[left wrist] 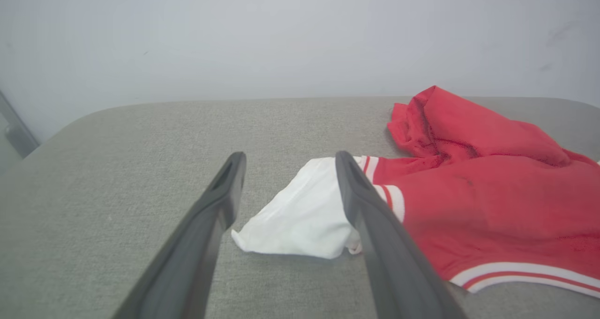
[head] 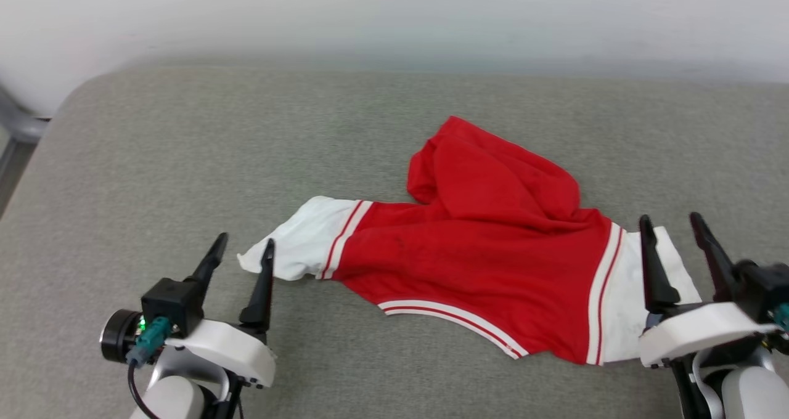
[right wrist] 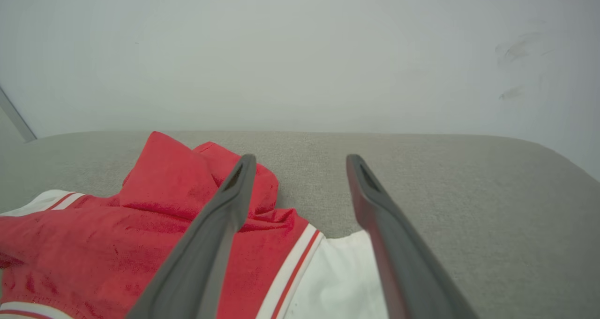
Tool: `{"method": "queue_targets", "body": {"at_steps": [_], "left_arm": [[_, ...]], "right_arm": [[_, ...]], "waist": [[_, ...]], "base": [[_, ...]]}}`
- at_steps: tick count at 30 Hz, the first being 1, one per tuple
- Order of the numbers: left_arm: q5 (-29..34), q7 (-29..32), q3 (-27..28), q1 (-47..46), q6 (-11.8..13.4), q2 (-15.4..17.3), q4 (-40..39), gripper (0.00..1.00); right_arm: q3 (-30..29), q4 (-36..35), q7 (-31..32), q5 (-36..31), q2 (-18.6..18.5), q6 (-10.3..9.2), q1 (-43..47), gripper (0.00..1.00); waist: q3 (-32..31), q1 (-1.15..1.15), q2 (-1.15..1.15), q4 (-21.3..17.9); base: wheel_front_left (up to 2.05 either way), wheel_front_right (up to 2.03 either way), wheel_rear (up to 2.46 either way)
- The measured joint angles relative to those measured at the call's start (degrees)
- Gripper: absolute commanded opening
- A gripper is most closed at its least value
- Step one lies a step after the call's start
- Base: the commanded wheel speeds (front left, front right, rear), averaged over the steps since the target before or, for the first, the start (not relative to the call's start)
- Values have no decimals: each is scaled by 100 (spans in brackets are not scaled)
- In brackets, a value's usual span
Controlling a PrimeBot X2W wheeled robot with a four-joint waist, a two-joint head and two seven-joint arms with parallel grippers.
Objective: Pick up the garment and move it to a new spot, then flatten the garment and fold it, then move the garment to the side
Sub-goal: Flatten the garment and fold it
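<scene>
- Grey fabric covers the table (head: pixel 185 129), which has a rounded far-left corner and a pale wall (head: pixel 394 12) behind its far edge.
- The garment (head: pixel 481 252) lies crumpled on the table, stretched sideways, right of the middle and nearer the near edge than the far one.
- Its red body is bunched into a raised fold toward the far edge. A white sleeve with red-and-white striped trim sticks out at each end, and a striped hem curves along the near side.
- The left gripper (head: pixel 244 246) stands with its two dark fingers apart and holds nothing. The tip of the left white sleeve lies on the table between them.
- The right gripper (head: pixel 670 222) also has its fingers spread wide and grips nothing. It is over the right white sleeve, near the table's near edge.
</scene>
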Motion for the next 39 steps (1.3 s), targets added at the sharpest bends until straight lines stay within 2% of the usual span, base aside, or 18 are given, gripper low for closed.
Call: {"method": "queue_targets", "body": {"at_steps": [4, 8, 13, 17, 22, 31, 32, 33, 34, 39], "left_arm": [[291, -113, -123, 90, -46, -46, -468, 100], [424, -125, -261, 142, -108, -137, -715, 100], [475, -127, -350, 177, -149, -287, -851, 100], [517, -130, -427, 201, -204, -434, -912, 100], [602, -136, -450, 203, -326, -561, -920, 100], [717, -144, -341, 98, -519, -803, -907, 100], [731, -144, -320, 79, -554, -842, -893, 100], [761, -144, -309, 66, -558, -881, -879, 100], [777, -144, -277, 55, -604, -939, -851, 100], [858, -144, -193, 26, -697, -1087, -813, 100]], "right_arm": [[509, -194, 735, 49, -358, 0, -137, 100], [1139, -291, 1849, 258, -907, 0, -582, 100], [1750, -4, 3461, 783, -1401, 0, -1227, 100], [2136, 420, 4414, 931, -1757, 1, -1752, 100], [2281, 1016, 5080, 1083, -1947, 1, -2275, 100], [2410, 1900, 5411, 1094, -2335, 2, -2816, 100], [2414, 1962, 5420, 1106, -2370, 3, -2853, 77], [2419, 2020, 5439, 1125, -2405, 3, -2887, 25], [2441, 2089, 5459, 1148, -2472, 3, -2973, 0], [2404, 2256, 5085, 994, -2622, 13, -3238, 0]], "waist": [[-13, 0, 0, 257], [31, 0, 0, 551], [151, 0, 0, 925], [301, 0, 0, 1214], [542, 0, 0, 1569], [994, 0, 0, 2134], [1046, 0, 0, 2182], [1092, 0, 0, 2227], [1173, 0, 0, 2312], [1321, 0, 0, 2448]], "base": [[0, 0, 0], [0, 0, 0], [0, 0, 0], [0, 0, 0], [0, 0, 0], [0, 0, 0], [0, 0, 0], [0, 0, 0], [0, 0, 0], [0, 0, 0]]}}
